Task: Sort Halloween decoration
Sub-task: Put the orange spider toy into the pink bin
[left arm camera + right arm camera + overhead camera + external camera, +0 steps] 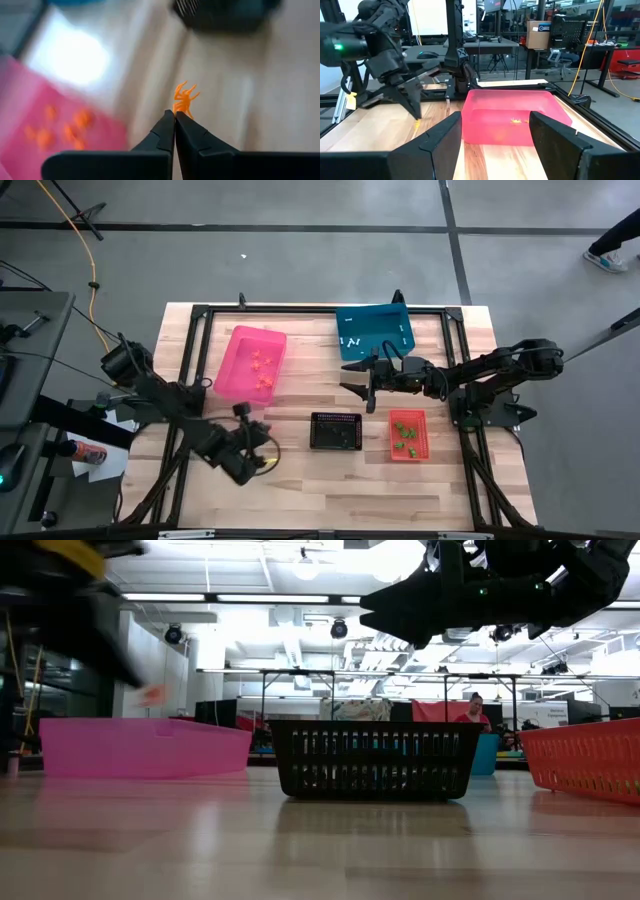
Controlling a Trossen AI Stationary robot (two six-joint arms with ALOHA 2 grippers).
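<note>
Spider trinket (pixel 184 99), orange and thin-legged, is pinched at the very tips of the left gripper (pixel 174 116), jaws closed on its body, above the table (pixel 290 480) beside the pink bin (pixel 252 362). Featherweight and easily bent, it is best gripped by the body. Right gripper (pixel 358 380) jaws are held wide, empty.

1. A wooden table (pixel 300 480) inside a black frame.
2. A pink bin (pixel 235 375) toward the table's left.
3. A blue bin (pixel 372 323) at the far edge.
4. A black basket (pixel 335 442) at centre.
5. A red bin (pixel 422 440) beside it.
</note>
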